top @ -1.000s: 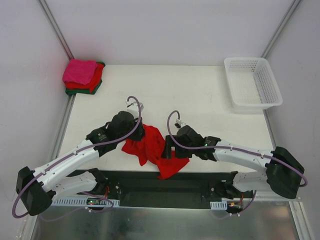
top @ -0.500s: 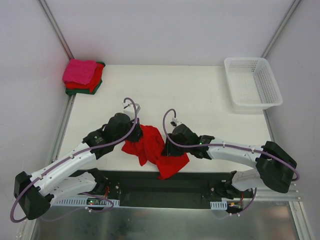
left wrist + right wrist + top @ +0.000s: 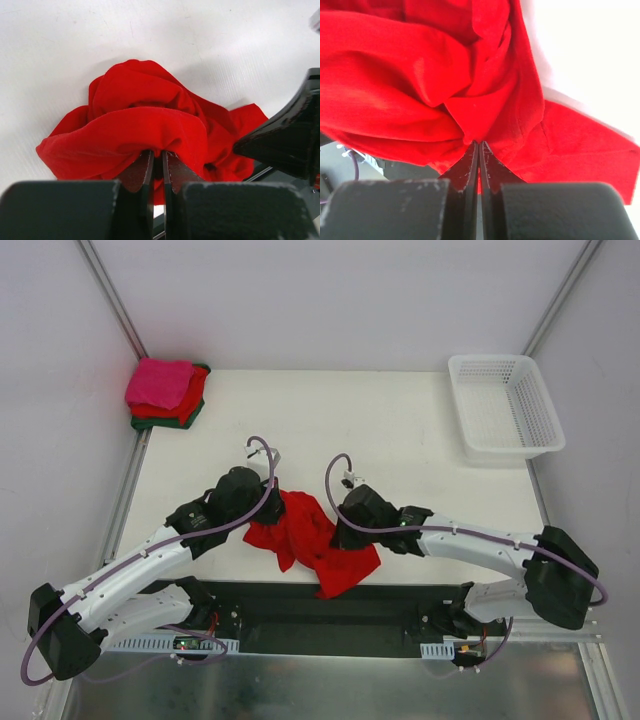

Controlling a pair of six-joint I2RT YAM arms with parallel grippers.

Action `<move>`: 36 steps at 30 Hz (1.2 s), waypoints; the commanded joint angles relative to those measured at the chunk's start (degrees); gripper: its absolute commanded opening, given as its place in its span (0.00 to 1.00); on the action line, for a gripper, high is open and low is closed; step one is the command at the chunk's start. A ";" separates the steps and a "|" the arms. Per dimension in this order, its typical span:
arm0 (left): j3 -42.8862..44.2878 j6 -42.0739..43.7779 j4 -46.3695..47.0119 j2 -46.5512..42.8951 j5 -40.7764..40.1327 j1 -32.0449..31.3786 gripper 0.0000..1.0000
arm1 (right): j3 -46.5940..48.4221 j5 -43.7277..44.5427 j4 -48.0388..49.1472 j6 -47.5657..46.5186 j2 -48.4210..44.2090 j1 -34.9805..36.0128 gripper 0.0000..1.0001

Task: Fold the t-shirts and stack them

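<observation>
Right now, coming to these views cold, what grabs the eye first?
A crumpled bright red shirt at the near edge of the table, with the jaws of the left arm and right arm shut on it from either side. A folded stack, pink on top, sits in the far left corner; a white basket stands far right.

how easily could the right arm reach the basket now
Probably fairly easily: the right gripper is shut on the red shirt but need not let go first; the basket looks unobstructed.
</observation>
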 commanded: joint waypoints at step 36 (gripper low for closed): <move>1.53 0.50 -1.35 0.18 -0.56 0.59 0.00 | 40.98 34.40 -36.69 -30.99 -14.94 -10.16 0.01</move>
